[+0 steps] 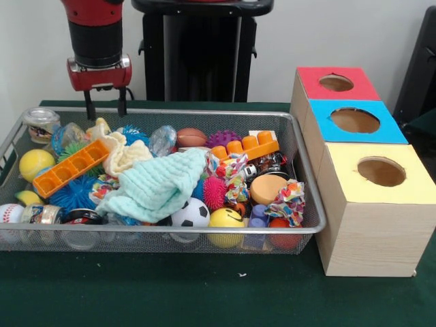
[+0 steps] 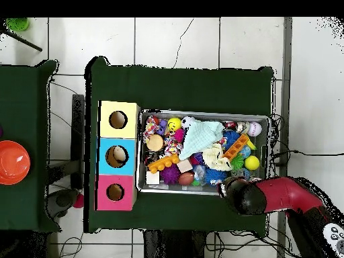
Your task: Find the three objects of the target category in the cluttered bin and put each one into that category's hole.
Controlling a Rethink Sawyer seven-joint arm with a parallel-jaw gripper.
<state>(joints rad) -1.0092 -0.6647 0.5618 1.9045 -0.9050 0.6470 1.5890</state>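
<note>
Claw (image 1: 105, 103) spread, empty, hanging over the bin (image 1: 204, 113) back rim. Could easily clip that rim going down. Might snag the mint cloth (image 1: 155, 187) too.

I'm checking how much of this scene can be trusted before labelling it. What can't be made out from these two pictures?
- What lies under the mint cloth in the bin: covered in both views.
- The insides of the yellow box, blue box and red box: only some tan parts show through the holes.
- The tool in the overhead view: the arm covers it.
- The arm's upper part: cut off at the front view's top.
</note>
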